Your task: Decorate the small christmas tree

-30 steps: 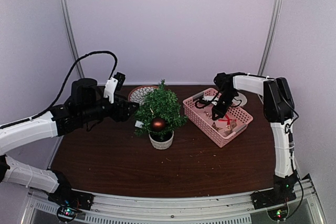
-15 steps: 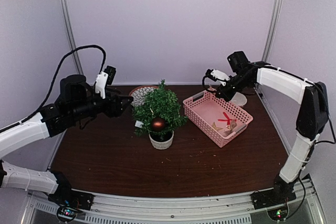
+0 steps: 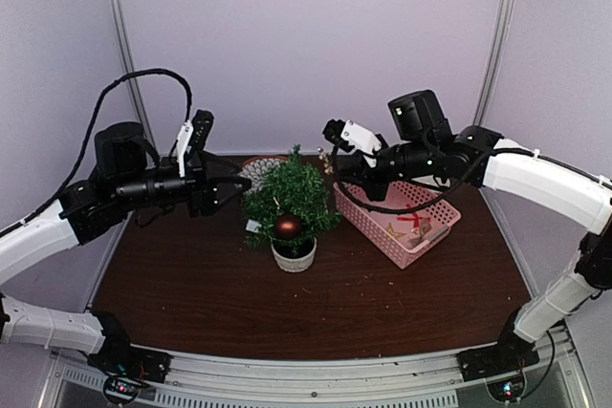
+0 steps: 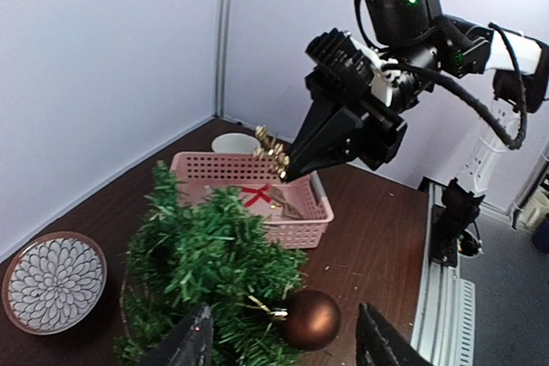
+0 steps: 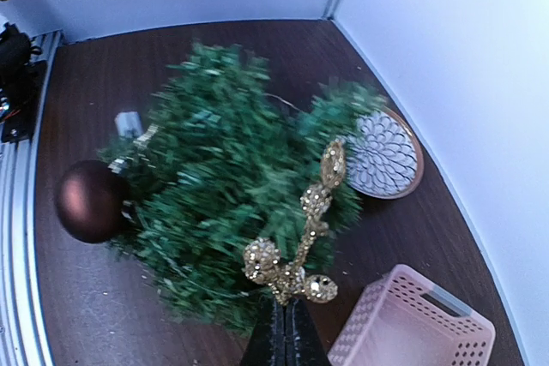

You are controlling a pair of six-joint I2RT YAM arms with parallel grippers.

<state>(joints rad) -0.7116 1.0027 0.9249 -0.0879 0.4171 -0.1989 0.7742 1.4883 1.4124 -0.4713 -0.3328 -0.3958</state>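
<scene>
The small christmas tree (image 3: 292,200) stands mid-table in a whitish pot (image 3: 294,256), with a brown ball ornament (image 3: 288,227) hanging on its front; the tree (image 4: 210,272) and the ball (image 4: 310,319) also show in the left wrist view. My right gripper (image 3: 332,161) is shut on a gold glittery sprig (image 5: 302,231) and holds it in the air just right of the treetop. The sprig (image 4: 272,153) also shows in the left wrist view. My left gripper (image 3: 239,185) is open and empty, close to the tree's left side, its fingers (image 4: 189,345) level with the upper branches.
A pink basket (image 3: 397,211) with a red bow (image 3: 411,218) and other ornaments stands right of the tree. A round patterned dish (image 3: 254,171) sits behind the tree at the left. A white cup (image 4: 236,142) stands behind the basket.
My right arm has swung left from above the basket to beside the treetop, carrying the gold sprig. My left arm has lifted a little and stays by the tree.
</scene>
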